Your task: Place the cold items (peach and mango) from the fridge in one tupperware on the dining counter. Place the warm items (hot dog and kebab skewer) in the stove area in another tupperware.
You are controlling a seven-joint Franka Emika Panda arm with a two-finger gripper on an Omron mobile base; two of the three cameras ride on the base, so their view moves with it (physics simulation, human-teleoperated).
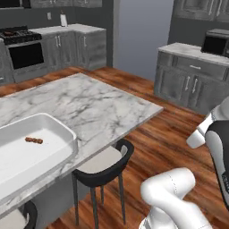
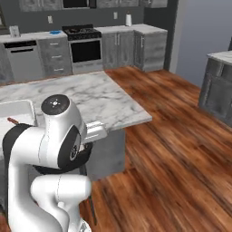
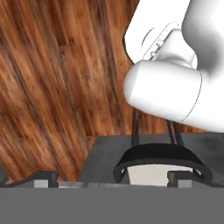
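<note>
Kebab skewer lies inside the white tupperware on the marble tabletop. A black stool stands tucked at the tabletop's edge. My tool is spread wide and empty, aimed down over the stool and wood floor.

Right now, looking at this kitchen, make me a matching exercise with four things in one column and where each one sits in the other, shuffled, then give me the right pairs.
Things:
1. brown kebab skewer
2. black-backed stool with pale seat
3. black microwave
4. black stove with oven

Places:
A. on the far grey cabinet counter
B. against the back wall, between grey cabinets
C. inside the white rectangular tupperware
D. tucked at the marble island's edge

Pairs: 1-C, 2-D, 3-A, 4-B
</note>
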